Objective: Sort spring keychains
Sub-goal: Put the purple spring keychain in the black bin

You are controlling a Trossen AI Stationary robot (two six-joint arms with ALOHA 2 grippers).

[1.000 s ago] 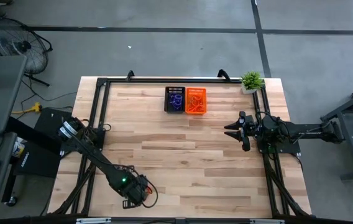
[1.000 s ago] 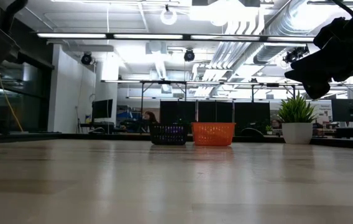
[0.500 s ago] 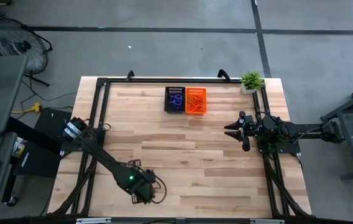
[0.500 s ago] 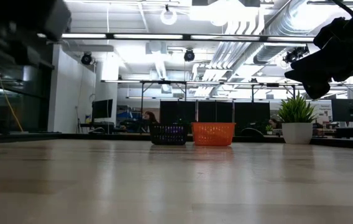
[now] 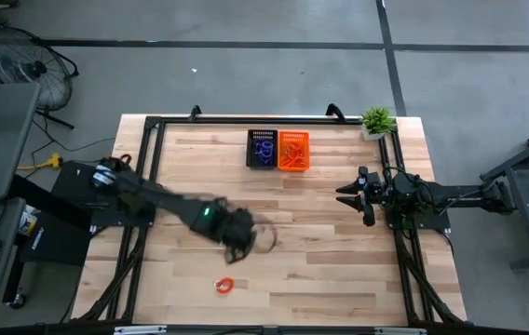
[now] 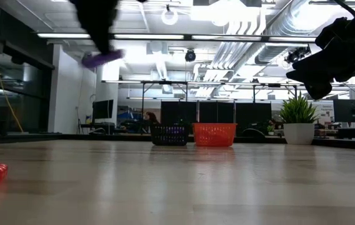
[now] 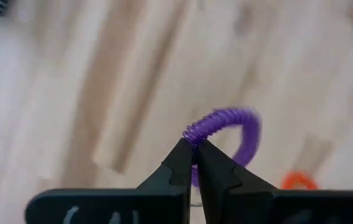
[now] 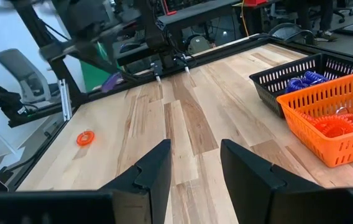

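My left gripper [image 5: 246, 244] hangs above the table's middle, left of centre, shut on a purple spring keychain [image 7: 226, 121] that also shows high up in the low view [image 6: 101, 58]. An orange spring keychain [image 5: 224, 285] lies flat on the table near the front edge. At the far edge, a black basket [image 5: 263, 149] holds purple keychains and an orange basket [image 5: 293, 151] holds orange ones. My right gripper [image 5: 346, 195] waits open at the table's right side, level, with nothing between its fingers. My left gripper pinches the purple keychain's coil at one spot on the ring [image 7: 192, 134] between its two fingertips. The fingers come from above, slanting down. The rest of the ring sticks out beyond the fingertips, lifted well clear of the table.
A small potted plant [image 5: 376, 121] stands at the far right corner. A black frame [image 5: 153, 140] runs along the table's left, far and right sides. Bare wood lies between my left gripper and the baskets.
My left gripper has risen from near the table's front edge and moved toward the far edge and to the right, turning as it went, lifting the purple keychain clear. The orange keychain stays on the table where the gripper was.
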